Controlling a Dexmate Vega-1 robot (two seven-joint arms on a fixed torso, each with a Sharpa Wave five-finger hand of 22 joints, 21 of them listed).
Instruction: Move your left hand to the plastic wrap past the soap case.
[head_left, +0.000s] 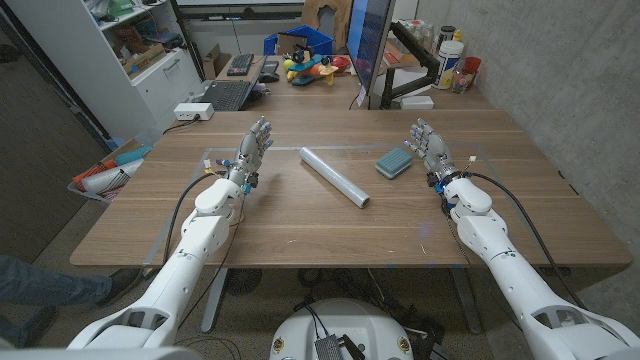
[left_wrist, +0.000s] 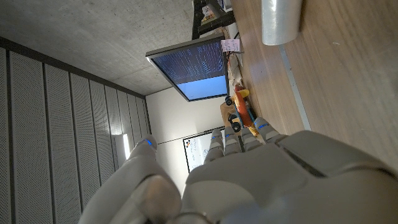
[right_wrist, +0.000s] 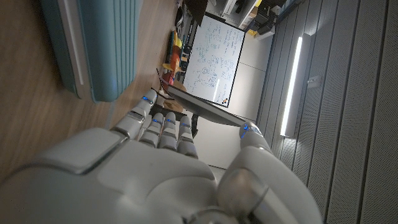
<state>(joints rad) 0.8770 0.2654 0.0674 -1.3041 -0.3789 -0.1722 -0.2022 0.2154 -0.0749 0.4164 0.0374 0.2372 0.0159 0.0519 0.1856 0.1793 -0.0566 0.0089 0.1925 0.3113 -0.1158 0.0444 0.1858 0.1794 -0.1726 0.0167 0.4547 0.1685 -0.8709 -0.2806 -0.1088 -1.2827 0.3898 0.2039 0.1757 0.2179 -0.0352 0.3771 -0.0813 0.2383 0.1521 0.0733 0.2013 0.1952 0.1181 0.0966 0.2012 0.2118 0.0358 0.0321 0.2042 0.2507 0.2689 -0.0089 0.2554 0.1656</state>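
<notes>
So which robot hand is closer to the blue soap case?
The right hand. It stands just beside the soap case, on its right. The left hand is far off across the table, with the plastic wrap roll lying between.

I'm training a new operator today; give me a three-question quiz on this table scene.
1. True or false: the left robot hand holds the wrap.
2. What lies nearest the right robot hand? A) wrap B) soap case C) laptop
3. Fill in: in the head view, the wrap lies between the left robot hand and the ____.

Key: 1 false, both hands are open and holding nothing; 2 B; 3 soap case.
</notes>
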